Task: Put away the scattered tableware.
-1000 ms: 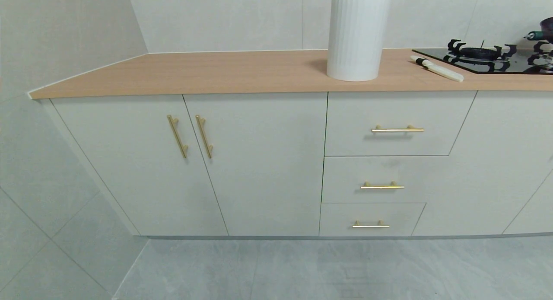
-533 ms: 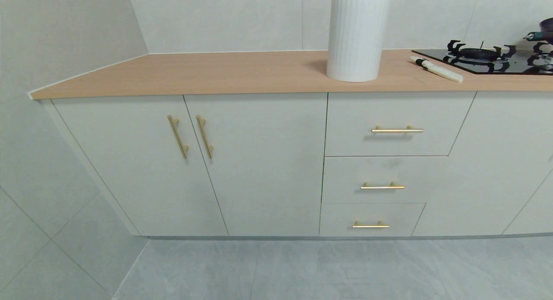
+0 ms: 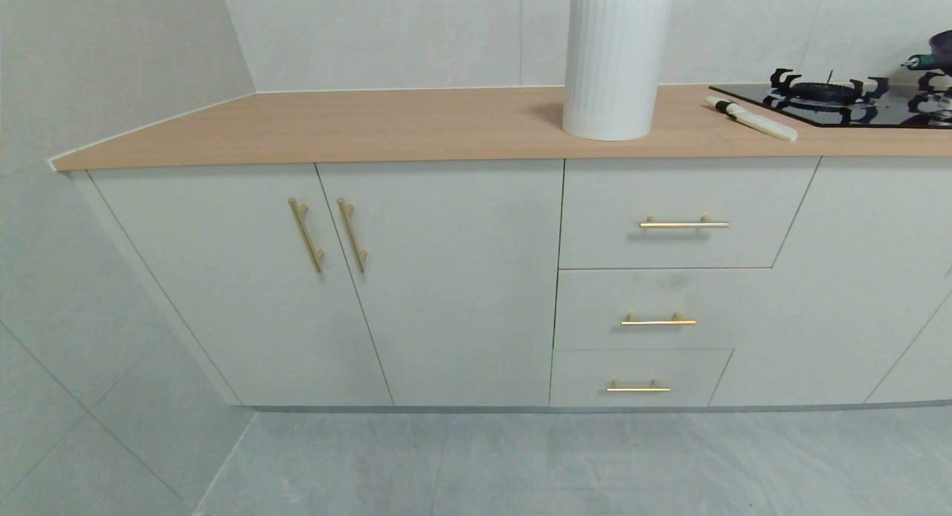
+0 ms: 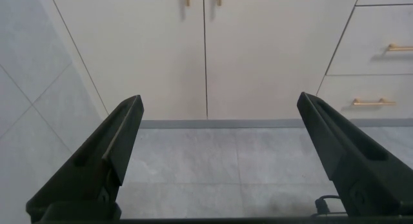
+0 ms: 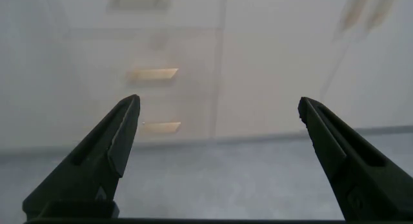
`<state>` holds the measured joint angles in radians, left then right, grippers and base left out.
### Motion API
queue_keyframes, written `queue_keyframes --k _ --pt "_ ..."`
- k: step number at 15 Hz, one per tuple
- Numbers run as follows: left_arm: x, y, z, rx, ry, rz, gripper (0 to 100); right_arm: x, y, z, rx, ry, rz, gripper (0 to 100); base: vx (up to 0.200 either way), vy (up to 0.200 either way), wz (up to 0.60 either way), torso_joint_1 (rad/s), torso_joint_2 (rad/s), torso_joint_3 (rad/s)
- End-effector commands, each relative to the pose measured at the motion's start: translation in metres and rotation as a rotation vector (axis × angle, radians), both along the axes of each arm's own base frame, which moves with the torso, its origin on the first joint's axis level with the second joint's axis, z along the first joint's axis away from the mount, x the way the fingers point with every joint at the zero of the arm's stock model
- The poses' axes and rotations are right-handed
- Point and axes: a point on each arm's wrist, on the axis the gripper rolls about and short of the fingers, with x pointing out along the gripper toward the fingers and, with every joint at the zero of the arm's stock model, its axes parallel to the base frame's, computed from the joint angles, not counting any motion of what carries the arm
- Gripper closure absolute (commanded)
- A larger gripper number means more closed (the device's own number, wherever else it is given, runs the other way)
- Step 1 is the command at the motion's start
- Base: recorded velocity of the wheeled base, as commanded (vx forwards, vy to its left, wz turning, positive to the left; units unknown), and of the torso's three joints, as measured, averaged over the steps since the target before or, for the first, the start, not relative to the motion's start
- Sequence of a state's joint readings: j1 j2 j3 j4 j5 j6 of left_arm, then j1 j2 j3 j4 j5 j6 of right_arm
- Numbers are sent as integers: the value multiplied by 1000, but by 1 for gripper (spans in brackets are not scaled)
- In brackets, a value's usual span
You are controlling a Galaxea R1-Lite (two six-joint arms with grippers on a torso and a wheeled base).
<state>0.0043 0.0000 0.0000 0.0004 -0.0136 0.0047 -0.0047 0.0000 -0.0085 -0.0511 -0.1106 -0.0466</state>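
Left gripper (image 4: 219, 101) and right gripper (image 5: 219, 100) hang spread wide, empty, facing the cabinet (image 4: 271, 56). The knife (image 3: 751, 118) lies near the counter's (image 3: 372, 126) front edge, between holder (image 3: 616, 62) and stove (image 3: 840, 100).

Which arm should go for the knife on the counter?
Right, probably: the knife lies far right on the counter, by the stove. The right pincer, open and empty, faces the drawers.

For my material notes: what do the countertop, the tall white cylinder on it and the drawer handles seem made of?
Countertop: wood or wood-look laminate, matte; even tan with faint grain. Tall white cylinder: likely matte ceramic or plastic; vertical ribs, no gloss. Drawer handles: metal, brass-coloured; thin bars with bright glints.
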Motion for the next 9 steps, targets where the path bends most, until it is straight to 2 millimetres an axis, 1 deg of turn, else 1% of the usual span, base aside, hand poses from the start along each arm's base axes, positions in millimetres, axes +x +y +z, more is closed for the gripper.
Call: queue_keyframes --k 1,3,4,7,9 --pt "0 0 0 0 0 2 0 1 1 -2 4 8 25 0 0 0 0 0 0 0" --pt "0 0 0 1 0 0 0 1 2 -9 47 73 76 0 0 0 0 0 0 0" --pt "0 0 0 8 1 0 0 1 2 -7 53 52 79 0 0 0 0 0 0 0" --pt "0 0 0 6 1 0 0 1 2 -7 27 56 89 0 0 0 0 0 0 0" --pt "0 0 0 20 1 0 0 1 2 -7 39 55 89 0 0 0 0 0 0 0"
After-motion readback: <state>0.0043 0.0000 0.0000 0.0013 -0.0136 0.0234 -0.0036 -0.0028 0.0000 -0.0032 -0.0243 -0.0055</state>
